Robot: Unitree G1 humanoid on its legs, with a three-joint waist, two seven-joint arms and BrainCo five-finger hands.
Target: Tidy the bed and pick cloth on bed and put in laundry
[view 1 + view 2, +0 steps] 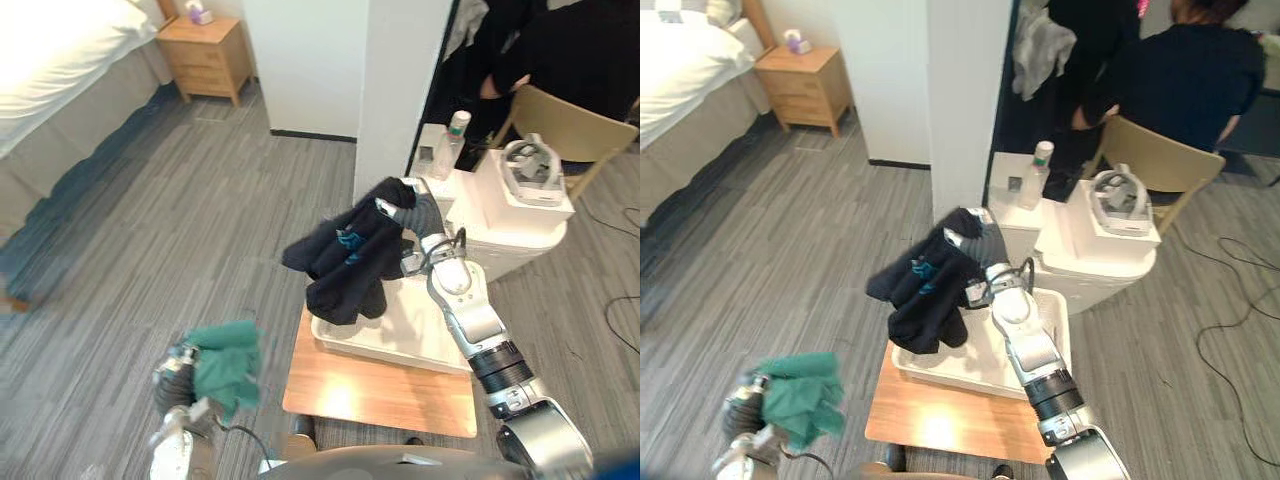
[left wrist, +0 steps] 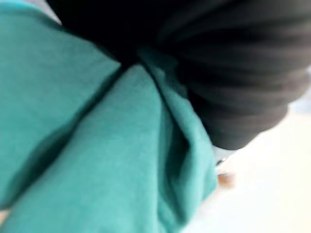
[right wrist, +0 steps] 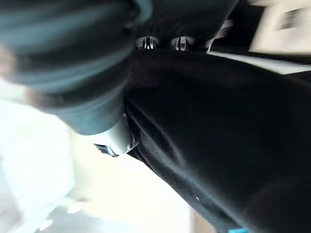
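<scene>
My right hand (image 1: 405,215) is shut on a black cloth (image 1: 345,262), which hangs bunched above the left end of a white laundry tray (image 1: 420,335). The tray rests on a small wooden table (image 1: 380,395). In the right wrist view the black cloth (image 3: 218,136) drapes right against the hand. Low at the left, over the floor, my left hand (image 1: 175,372) is shut on a green cloth (image 1: 228,365), held beside the table's left edge. The left wrist view has the green cloth (image 2: 97,145) folded close to the hand's dark cover (image 2: 233,73).
The bed (image 1: 50,60) lies far back at the left with a wooden nightstand (image 1: 207,55) beside it. Behind the tray stands a white cabinet (image 1: 500,225) with a bottle (image 1: 455,135). A person (image 1: 1180,70) sits on a chair (image 1: 575,125) at the back right.
</scene>
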